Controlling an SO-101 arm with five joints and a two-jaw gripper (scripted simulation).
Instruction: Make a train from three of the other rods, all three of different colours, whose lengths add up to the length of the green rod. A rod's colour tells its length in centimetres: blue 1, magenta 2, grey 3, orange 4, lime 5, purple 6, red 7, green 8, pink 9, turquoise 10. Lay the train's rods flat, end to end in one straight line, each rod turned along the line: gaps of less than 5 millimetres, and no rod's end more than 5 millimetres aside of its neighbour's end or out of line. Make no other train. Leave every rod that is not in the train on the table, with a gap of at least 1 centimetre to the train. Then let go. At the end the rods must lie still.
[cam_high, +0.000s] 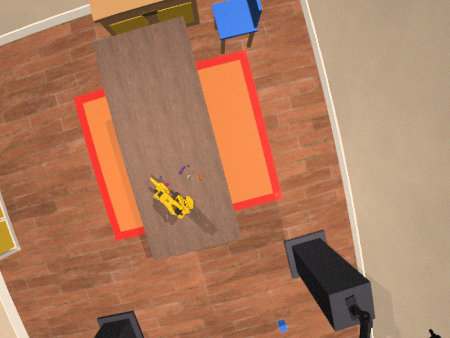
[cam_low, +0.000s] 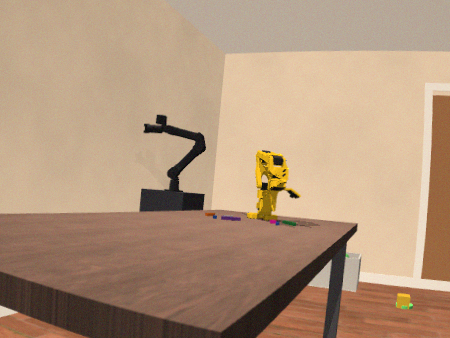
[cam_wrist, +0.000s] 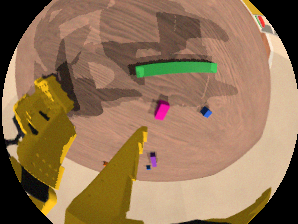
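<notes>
The green rod lies flat on the brown table. Just beside it lie a short magenta rod and a tiny blue rod. A purple rod, a grey rod and an orange rod lie further off. My yellow gripper is open and empty. It hangs above the table, over the green and magenta rods.
The rods lie near the table's end, away from its long edges. A black arm on a dark pedestal stands on the floor beyond the table. A blue chair stands at the far end.
</notes>
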